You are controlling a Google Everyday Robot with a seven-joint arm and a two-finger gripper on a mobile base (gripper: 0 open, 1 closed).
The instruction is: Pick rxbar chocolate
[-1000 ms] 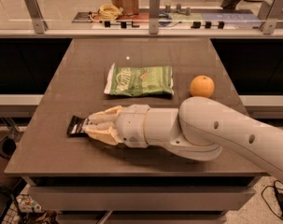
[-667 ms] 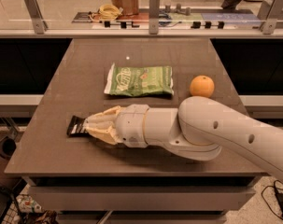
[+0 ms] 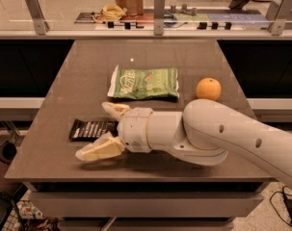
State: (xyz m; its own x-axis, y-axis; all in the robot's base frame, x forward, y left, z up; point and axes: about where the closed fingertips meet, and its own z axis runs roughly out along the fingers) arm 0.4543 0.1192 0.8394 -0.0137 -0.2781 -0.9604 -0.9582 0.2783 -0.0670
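Here is the brown flat surface (image 3: 193, 57), with the action in its front-left quarter. The left edge runs close beside the small flat black bar wrapper with white lettering, the rxbar chocolate (image 3: 87, 129), with only a strip of bare surface between them. The front edge lies just past the nearer finger. Behind the green bag there is plenty of open room, as the surface there is bare up to the railing.

The rxbar chocolate lies flat with its long axis running left to right, roughly parallel to the front edge. Its left end points toward the left edge, and its right end is tucked out of sight under the cream end effector (image 3: 92, 130).

That end effector comes in from the right, low over the surface, with its fingers spread wide. One fingertip is behind the bar and the other in front of it, so the wrapper sits in the gap between them and nothing is pinched.

The green-and-white snack bag (image 3: 144, 83) lies flat just behind the rear finger. The round orange fruit (image 3: 208, 89) sits to its right, just behind the thick white arm (image 3: 222, 138). The arm crosses the front-right of the surface.
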